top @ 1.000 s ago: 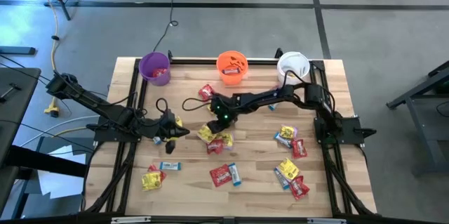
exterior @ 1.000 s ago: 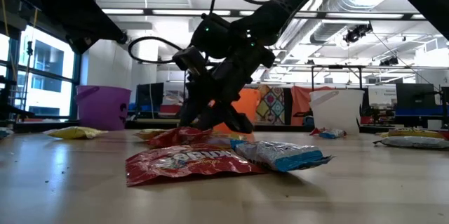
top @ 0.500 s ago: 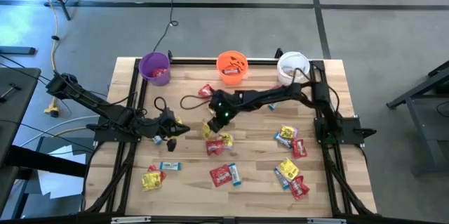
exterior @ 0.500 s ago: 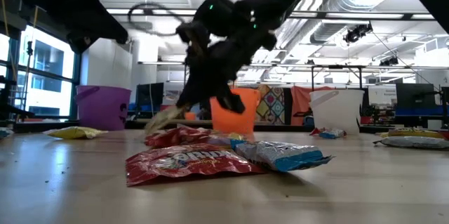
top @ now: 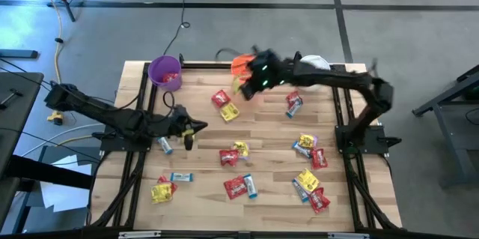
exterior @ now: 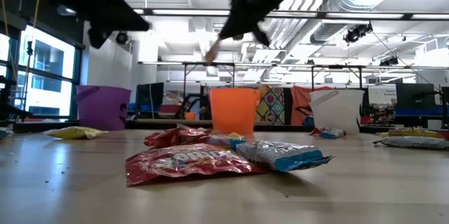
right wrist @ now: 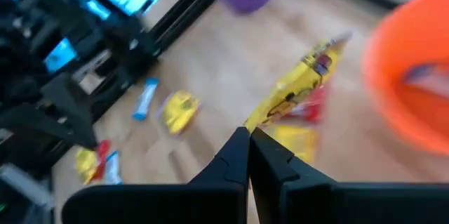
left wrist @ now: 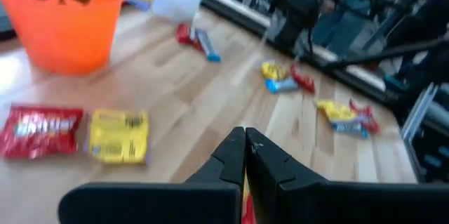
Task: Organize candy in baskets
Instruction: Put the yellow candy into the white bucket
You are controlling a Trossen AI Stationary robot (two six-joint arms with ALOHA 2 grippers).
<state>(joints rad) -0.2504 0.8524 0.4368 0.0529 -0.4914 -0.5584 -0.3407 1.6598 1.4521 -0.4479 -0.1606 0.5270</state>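
My right gripper [right wrist: 248, 134] pinches a yellow candy packet [right wrist: 298, 90], raised just beside the orange bucket [top: 241, 64]. My left gripper [left wrist: 245, 142], fingers pressed together and empty, is raised over the table [top: 269, 138] near a blue-and-white bar [top: 165, 145].

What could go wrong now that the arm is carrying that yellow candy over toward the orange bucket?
The right pincer pinches only one end of the yellow packet, which dangles and could slip out before reaching the orange bucket. The arm also swings close to that bucket's rim and might knock it over.
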